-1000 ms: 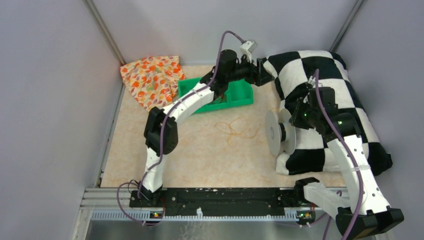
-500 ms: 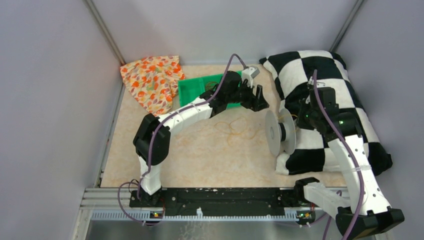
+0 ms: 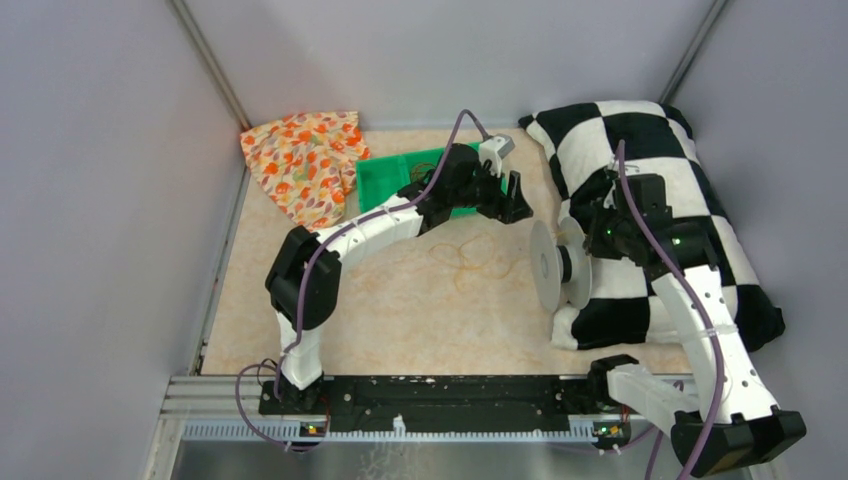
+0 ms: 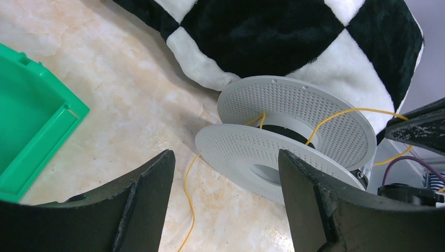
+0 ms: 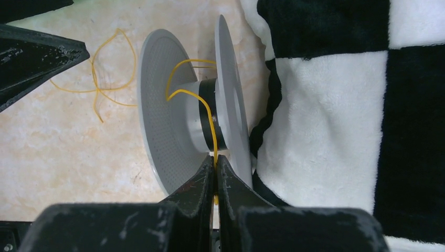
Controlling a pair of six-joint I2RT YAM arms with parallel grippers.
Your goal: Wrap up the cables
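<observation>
The thin yellow cable (image 3: pixel 470 258) lies in loose loops on the table, left of the grey round spool (image 3: pixel 545 268). The spool stands on edge against the pillow. One strand runs up over the spool's hub (image 5: pixel 207 113) into my right gripper (image 5: pixel 215 160), which is shut on the cable just behind the hub. Loose loops (image 5: pixel 97 92) show beyond the near flange. My left gripper (image 3: pixel 515 200) hovers open above and left of the spool. In the left wrist view the spool (image 4: pixel 246 144) and a strand of cable (image 4: pixel 188 189) show between its open fingers (image 4: pixel 225 157), which touch neither.
A green bin (image 3: pixel 390 175) sits behind the left arm, its corner in the left wrist view (image 4: pixel 31 115). A floral cloth (image 3: pixel 305 160) lies at the back left. The black-and-white checkered pillow (image 3: pixel 650 140) fills the right side, against the spool.
My left arm has swung from over the green bin forward and down toward the spool, still open. The right gripper has stayed shut on the cable, almost still.
</observation>
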